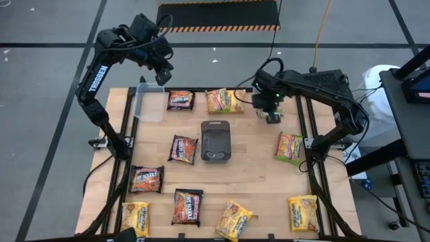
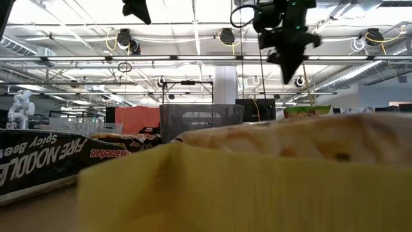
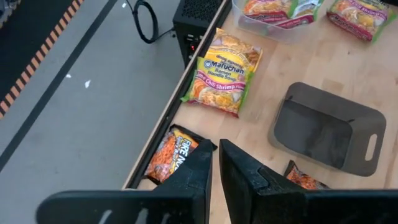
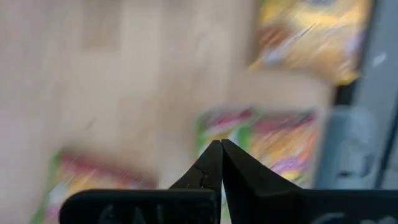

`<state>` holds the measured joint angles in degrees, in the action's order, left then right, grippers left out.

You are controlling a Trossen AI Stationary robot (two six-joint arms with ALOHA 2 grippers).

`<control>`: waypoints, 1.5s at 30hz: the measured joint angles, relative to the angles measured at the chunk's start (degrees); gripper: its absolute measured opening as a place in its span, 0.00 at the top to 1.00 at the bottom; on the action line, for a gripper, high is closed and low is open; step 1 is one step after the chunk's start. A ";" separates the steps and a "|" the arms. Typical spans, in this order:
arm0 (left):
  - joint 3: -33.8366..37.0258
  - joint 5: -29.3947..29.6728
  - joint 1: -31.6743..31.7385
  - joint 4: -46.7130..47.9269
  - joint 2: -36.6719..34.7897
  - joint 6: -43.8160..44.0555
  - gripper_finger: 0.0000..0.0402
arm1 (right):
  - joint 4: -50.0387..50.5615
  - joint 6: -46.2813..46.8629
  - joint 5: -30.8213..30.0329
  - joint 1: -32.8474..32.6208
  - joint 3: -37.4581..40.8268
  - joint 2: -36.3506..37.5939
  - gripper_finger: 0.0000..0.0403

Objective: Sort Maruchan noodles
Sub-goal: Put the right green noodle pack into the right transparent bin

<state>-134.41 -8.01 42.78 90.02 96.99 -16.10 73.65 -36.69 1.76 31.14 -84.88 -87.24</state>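
Maruchan noodle packets lie flat across the wooden table: dark ones (image 1: 180, 100) (image 1: 183, 148) (image 1: 146, 179), yellow ones (image 1: 136, 218) (image 1: 303, 213), and green-edged ones (image 1: 225, 100) (image 1: 289, 148). My right gripper (image 1: 272, 115) is shut and points down, high above the table's far right part, where a clear tub (image 3: 261, 28) holds green-edged packets. The right wrist view shows blurred green-edged packets (image 4: 273, 143) beneath its tips. My left gripper (image 1: 163, 74) hangs high over the far left corner, with its fingers (image 3: 205, 163) all but together and nothing between them.
A dark grey tray (image 1: 216, 141) sits mid-table. Another clear tub (image 1: 149, 101) stands at the far left corner, below my left gripper. A metal frame (image 1: 310, 144) runs along the table's right edge. In the low view, a yellow packet (image 2: 257, 180) fills the foreground.
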 joint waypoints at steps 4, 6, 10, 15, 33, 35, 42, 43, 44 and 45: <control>0.00 0.00 -0.04 -0.04 0.02 -0.74 0.91 | 10.61 0.00 2.69 -1.01 0.28 -0.01 1.00; 0.00 0.00 -0.01 -0.04 0.02 -0.74 0.91 | 11.07 0.03 6.26 -1.72 1.39 0.55 1.00; 0.00 -0.02 0.07 -0.04 0.02 -0.74 0.91 | 10.88 1.75 12.80 -3.69 4.15 1.36 1.00; 0.00 -0.04 0.07 -0.04 0.02 -0.72 0.91 | 12.27 1.00 14.76 -6.93 8.76 1.64 1.00; 0.00 -0.04 -0.15 -0.02 0.04 0.21 0.91 | 1.62 5.74 10.09 -16.63 22.71 1.51 0.85; 0.00 -0.05 -0.15 -0.02 0.04 0.40 0.91 | 0.62 4.43 10.23 -17.38 22.71 1.51 0.80; 0.00 -0.07 -0.13 -0.02 0.07 1.37 0.91 | -0.64 -2.88 10.53 -20.28 22.93 1.51 0.73; 0.00 -0.07 -0.13 -0.02 0.07 1.45 0.91 | -1.03 -3.88 10.75 -20.59 23.24 1.53 0.73; 0.00 -0.07 -0.13 -0.02 0.07 1.59 0.91 | -1.57 -4.67 11.70 -20.79 23.74 1.52 0.74; 0.00 -0.07 -0.13 -0.02 0.07 1.60 0.91 | -2.39 -4.96 12.96 -20.98 24.42 1.53 0.75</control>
<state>-134.41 -8.08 42.65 90.00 97.06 -14.50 71.26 -41.65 14.72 10.16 -60.46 -85.71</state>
